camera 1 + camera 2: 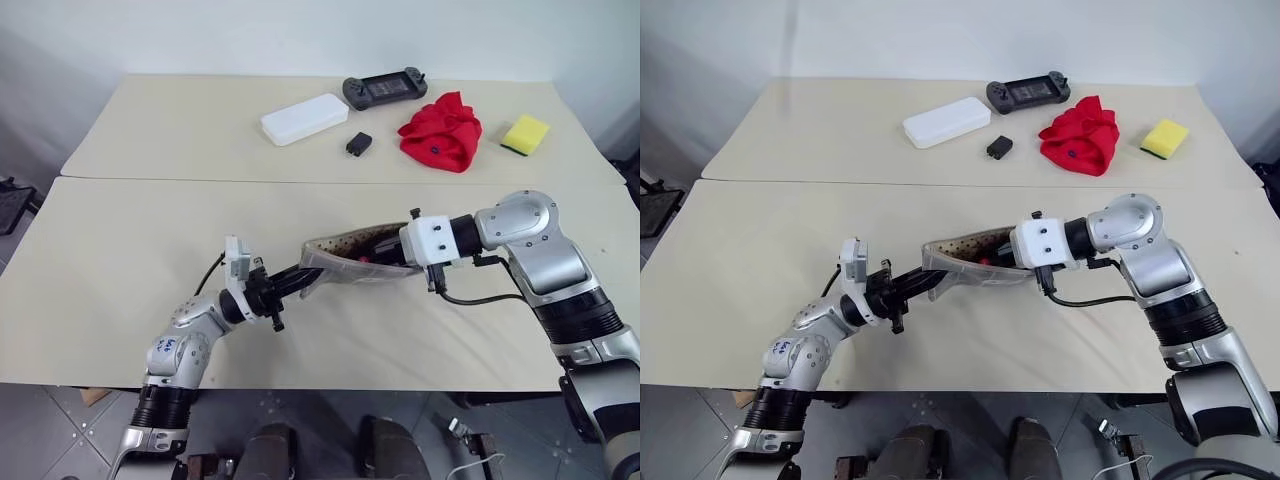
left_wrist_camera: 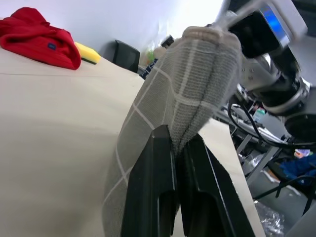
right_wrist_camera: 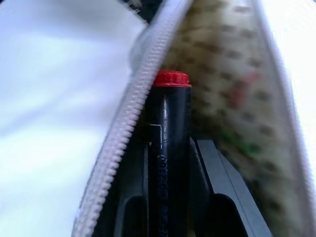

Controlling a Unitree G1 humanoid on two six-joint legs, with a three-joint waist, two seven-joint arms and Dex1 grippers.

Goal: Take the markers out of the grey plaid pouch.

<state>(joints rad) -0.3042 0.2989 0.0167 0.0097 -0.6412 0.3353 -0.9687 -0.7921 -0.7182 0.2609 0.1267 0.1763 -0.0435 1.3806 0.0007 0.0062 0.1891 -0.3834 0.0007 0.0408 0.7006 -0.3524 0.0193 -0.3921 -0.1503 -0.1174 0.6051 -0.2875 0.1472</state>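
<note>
Above the table's middle, my left gripper (image 1: 300, 280) pinched the grey plaid fabric pouch (image 1: 350, 262) while my right gripper (image 3: 168, 148) clamped the black red-capped marker (image 3: 170, 128), which might snag on the zipper.

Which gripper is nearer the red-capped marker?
Right. The right gripper is shut on the marker inside the pouch; the left gripper pinches the pouch's far end.
</note>
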